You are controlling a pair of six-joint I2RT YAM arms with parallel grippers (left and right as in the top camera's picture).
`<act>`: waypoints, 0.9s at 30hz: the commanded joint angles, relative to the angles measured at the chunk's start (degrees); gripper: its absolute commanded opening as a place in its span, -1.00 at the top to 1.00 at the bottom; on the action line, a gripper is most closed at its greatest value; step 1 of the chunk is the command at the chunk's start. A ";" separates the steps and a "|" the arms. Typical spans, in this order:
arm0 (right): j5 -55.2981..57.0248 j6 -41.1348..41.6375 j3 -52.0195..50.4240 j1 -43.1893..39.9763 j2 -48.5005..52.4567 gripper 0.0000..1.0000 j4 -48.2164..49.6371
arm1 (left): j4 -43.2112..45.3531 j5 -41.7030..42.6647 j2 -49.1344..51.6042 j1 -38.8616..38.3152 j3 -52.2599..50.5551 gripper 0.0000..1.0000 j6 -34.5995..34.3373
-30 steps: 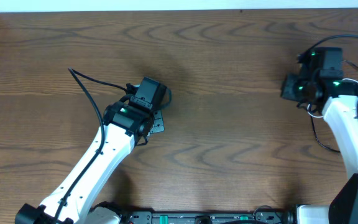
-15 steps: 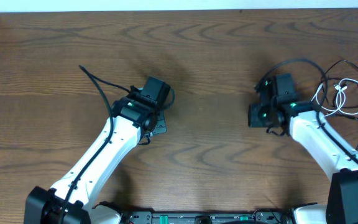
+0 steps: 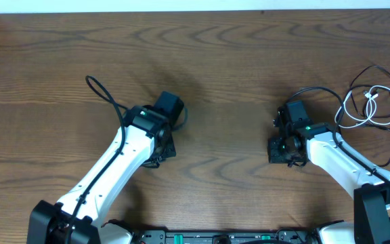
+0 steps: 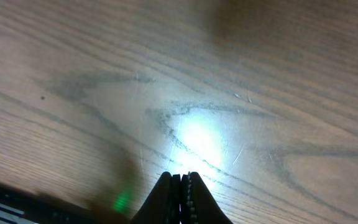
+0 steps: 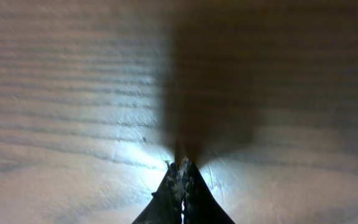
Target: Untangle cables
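Both grippers are seen low over the bare table [image 3: 235, 61], each fully closed and holding nothing: the left gripper [image 4: 181, 180] has its fingers pressed tip to tip above plain wood grain, and the right gripper [image 5: 182, 168] is pinched together in the same way. The cables lie at the far right edge of the overhead view. The white cable [image 3: 371, 97] is gathered in a loose loop, with the black cable [image 3: 373, 66] curving around and past it. Whether the two are knotted together cannot be told at this size. The cables are well apart from the left gripper and somewhat nearer the right one, with the right arm between them and the table's middle. No grasp has been made, so the work is judged to be at its start, with neither gripper reaching toward the cables. For such a reach to go well, the jaws would have to be opened before any descent, and only one cable taken, close to a plug end if one can be found. The second cable would best be pinned or lifted by the other gripper, and the two drawn apart slowly — a sharp tug could tighten any knot.
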 commanded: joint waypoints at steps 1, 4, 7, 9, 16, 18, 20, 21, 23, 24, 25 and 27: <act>1.29 1.46 -0.28 0.39 -0.33 0.98 -1.77 | 0.09 0.70 -3.98 -0.09 -3.15 0.85 -1.36; 0.79 0.48 -0.28 0.42 -0.33 0.98 -4.11 | 2.03 0.70 -9.81 -0.09 -7.43 0.85 -1.36; -0.33 -0.50 -0.28 0.42 -0.79 0.98 -5.40 | 4.20 0.72 -17.27 -0.09 -12.20 0.85 -1.20; -0.48 -0.61 -0.35 0.39 -1.73 0.98 -5.68 | 5.29 0.74 -22.77 -0.07 -14.97 0.85 -0.90; -0.42 -0.33 -1.36 0.39 -10.16 0.97 -5.77 | 6.01 1.57 -43.65 -0.07 -18.97 0.50 1.49; 0.15 0.46 -1.92 0.39 -13.84 0.97 -5.77 | 6.05 1.07 -48.48 -0.07 -18.97 0.24 1.44; 1.40 1.44 -2.89 0.39 -18.38 0.97 -5.73 | 6.12 -1.29 -52.22 -0.07 -18.97 -0.23 1.42; 2.21 2.01 -3.48 0.39 -20.68 0.97 -5.70 | 6.05 -2.60 -53.40 -0.07 -18.97 -0.74 1.44; 3.41 2.67 -4.81 0.39 -25.18 0.98 -5.33 | 5.77 -5.33 -54.75 -0.07 -18.97 -0.93 1.46; 4.09 2.93 -5.49 0.39 -27.65 0.97 -5.25 | 5.66 -5.79 -55.10 -0.07 -18.97 -0.93 1.46; 4.76 3.08 -6.08 0.39 -30.10 0.97 -5.27 | 5.70 -5.77 -55.21 -0.07 -18.97 -0.93 1.46; 5.44 3.08 -7.08 0.39 -34.93 0.97 -5.33 | 5.68 -5.75 -55.08 -0.07 -18.97 -0.93 1.44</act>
